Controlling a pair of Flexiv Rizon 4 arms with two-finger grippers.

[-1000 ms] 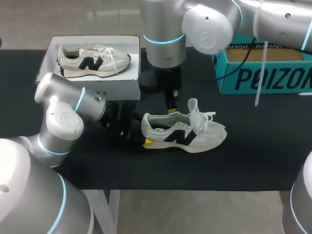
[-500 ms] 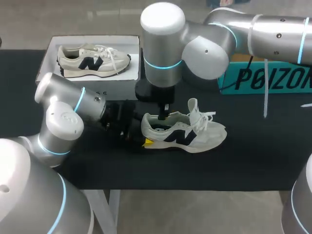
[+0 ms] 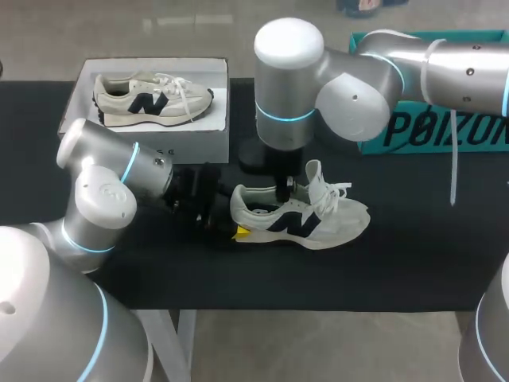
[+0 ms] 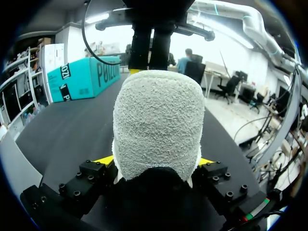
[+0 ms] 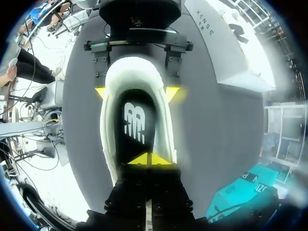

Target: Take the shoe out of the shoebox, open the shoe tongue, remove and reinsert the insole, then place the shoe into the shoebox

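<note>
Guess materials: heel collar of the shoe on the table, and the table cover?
The shoe: heel collar looks like looped terry fabric, off-white, nubby. The table cover: black, matte, no glare; likely cloth or mat, can't tell.

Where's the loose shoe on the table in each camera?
Head view: shoe mid-table, heel at left gripper.
Left wrist view: its heel fills the middle, between the fingers.
Right wrist view: shoe seen from above, under right gripper.
Shared landmark: teal box.
</note>
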